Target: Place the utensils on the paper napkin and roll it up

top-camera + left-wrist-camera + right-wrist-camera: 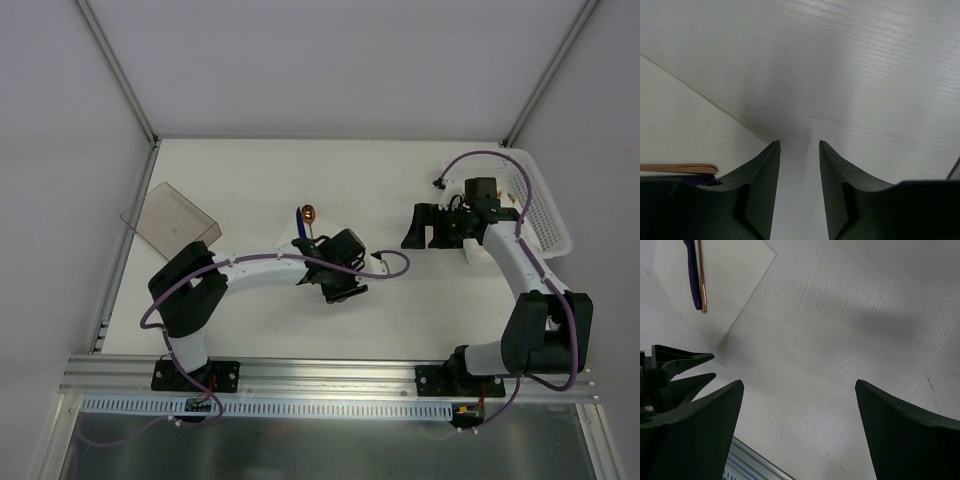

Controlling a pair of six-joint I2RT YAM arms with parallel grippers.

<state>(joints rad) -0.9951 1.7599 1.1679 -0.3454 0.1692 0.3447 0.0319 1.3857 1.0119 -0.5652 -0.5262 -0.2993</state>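
Top external view, left to right: clear smoky container (170, 222) lies near the worktop's (250, 180) left edge. Left tool (338, 288) sits mid-worktop, jaws narrowly parted with nothing between them. Just beyond it, toward the far edge, the utensils (305, 222), one copper-toned and one purple, lie side by side on the paper napkin (735, 270), near the worktop's middle. Right tool (428, 232) is right of centre, jaws wide, holding nothing. White perforated basket (540, 200) occupies the far right corner.
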